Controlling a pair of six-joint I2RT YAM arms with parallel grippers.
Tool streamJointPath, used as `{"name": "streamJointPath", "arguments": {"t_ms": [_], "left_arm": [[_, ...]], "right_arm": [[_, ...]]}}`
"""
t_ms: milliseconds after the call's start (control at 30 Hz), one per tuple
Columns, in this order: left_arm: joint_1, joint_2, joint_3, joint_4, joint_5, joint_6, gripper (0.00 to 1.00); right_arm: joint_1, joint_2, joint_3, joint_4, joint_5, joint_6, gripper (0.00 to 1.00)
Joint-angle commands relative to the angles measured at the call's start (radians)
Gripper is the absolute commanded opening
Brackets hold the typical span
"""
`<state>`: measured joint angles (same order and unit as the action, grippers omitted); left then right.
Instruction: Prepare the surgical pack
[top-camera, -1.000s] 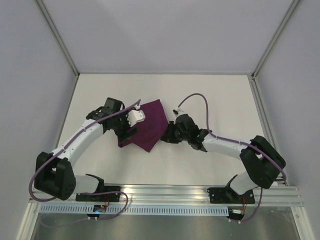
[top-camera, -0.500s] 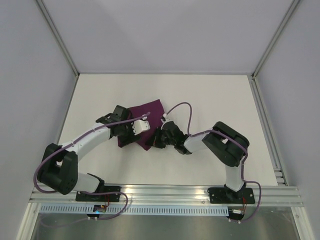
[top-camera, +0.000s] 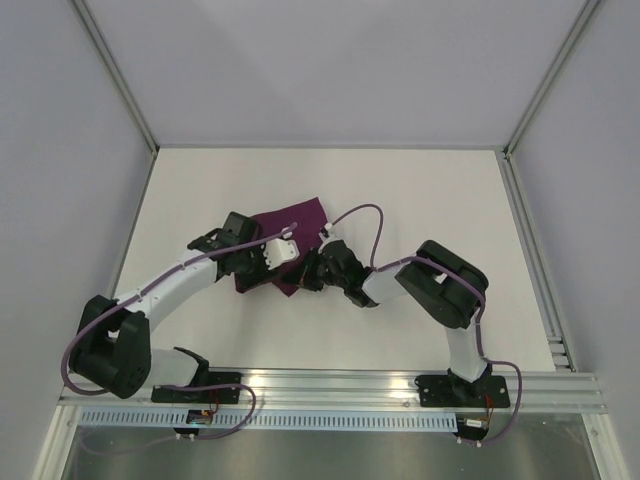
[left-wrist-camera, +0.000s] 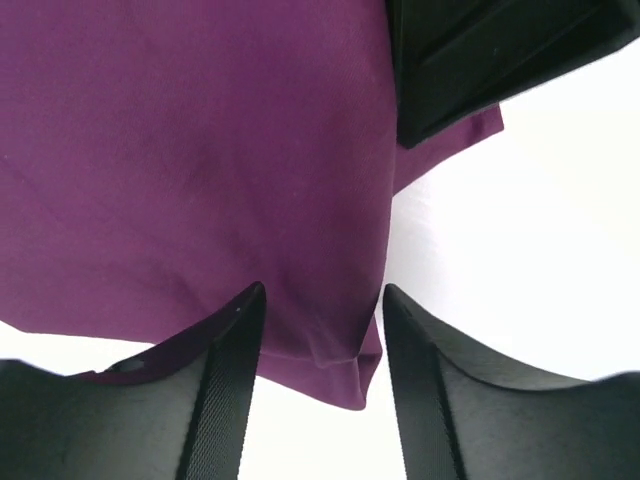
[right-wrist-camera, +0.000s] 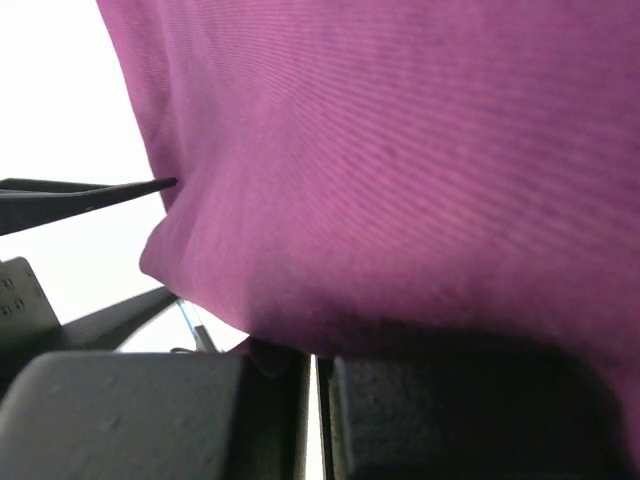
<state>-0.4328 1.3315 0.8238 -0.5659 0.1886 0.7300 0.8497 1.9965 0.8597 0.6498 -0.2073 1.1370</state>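
I'm looking down on the white table (top-camera: 420, 200) and the only piece of the pack I can make out is the purple cloth (top-camera: 300, 225). It lies in a rumpled, roughly diamond shape a little toward the left edge, about midway between the far edge and the near edge, and well apart from every corner. Both arms reach in to its near side and their wrists sit just beside each other over the fabric. The left gripper (left-wrist-camera: 322, 300) is down at the cloth's near hem with its jaws apart. In the left wrist view the two black fingers (left-wrist-camera: 225, 380) straddle a folded corner of the hem, with bare table showing on either side of it. The fabric sits in the gap between them and neither finger is pressed onto it. The right gripper (right-wrist-camera: 313, 365) has its jaws together, with only a thin seam between the pads. In the right wrist view the cloth bulges up over the fingertips and dips into that seam, so I think a fold of the edge is pinched there, though the view is too close and dark to be sure how much fabric is caught. The right gripper's dark body also shows at the top right of the left wrist view, resting on the cloth's right-hand edge.
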Motion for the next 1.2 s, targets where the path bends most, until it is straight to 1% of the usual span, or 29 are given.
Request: {"name": "streamJointPath", "arguments": {"t_ms": [0, 33, 67, 100, 133, 200, 233, 267, 433, 567, 800, 967, 1167], "left_arm": [[-0.006, -0.008, 0.043, 0.001, 0.041, -0.035, 0.60], [-0.006, 0.000, 0.047, 0.003, 0.029, -0.034, 0.59], [-0.006, 0.021, 0.049, 0.009, 0.022, -0.032, 0.55], [-0.006, 0.029, 0.052, 0.014, 0.014, -0.034, 0.49], [-0.006, 0.038, 0.055, 0.017, -0.001, -0.038, 0.35], [-0.006, 0.055, 0.069, 0.018, -0.011, -0.043, 0.21], [-0.006, 0.055, 0.075, 0.017, -0.012, -0.053, 0.06], [-0.006, 0.045, 0.086, 0.011, -0.009, -0.057, 0.00], [-0.006, -0.020, 0.098, 0.000, 0.058, -0.072, 0.00], [-0.006, -0.061, 0.101, 0.017, 0.071, -0.078, 0.00], [-0.006, -0.060, 0.138, 0.015, 0.110, -0.110, 0.00], [-0.006, -0.060, 0.152, -0.022, 0.127, -0.070, 0.00], [-0.006, -0.069, 0.103, -0.052, 0.118, 0.015, 0.00]], "right_arm": [[0.003, 0.005, 0.045, 0.087, 0.028, 0.009, 0.01], [0.002, 0.001, 0.044, 0.082, 0.029, 0.006, 0.00], [0.003, -0.007, 0.041, 0.077, 0.032, 0.003, 0.00], [0.003, -0.010, 0.039, 0.074, 0.032, 0.003, 0.00], [0.002, -0.011, 0.038, 0.073, 0.034, 0.001, 0.01], [0.002, -0.010, 0.044, 0.073, 0.028, 0.000, 0.00], [0.003, -0.007, 0.048, 0.076, 0.022, 0.001, 0.01], [0.003, 0.001, 0.062, 0.077, 0.016, 0.001, 0.01], [0.002, 0.007, 0.098, 0.091, 0.008, 0.007, 0.01], [0.002, 0.008, 0.133, 0.086, 0.017, 0.015, 0.01], [0.002, 0.108, 0.197, 0.119, 0.045, 0.113, 0.00], [-0.001, 0.137, 0.213, 0.172, 0.149, 0.148, 0.00], [-0.047, 0.160, 0.162, 0.263, 0.285, 0.208, 0.00]]}}
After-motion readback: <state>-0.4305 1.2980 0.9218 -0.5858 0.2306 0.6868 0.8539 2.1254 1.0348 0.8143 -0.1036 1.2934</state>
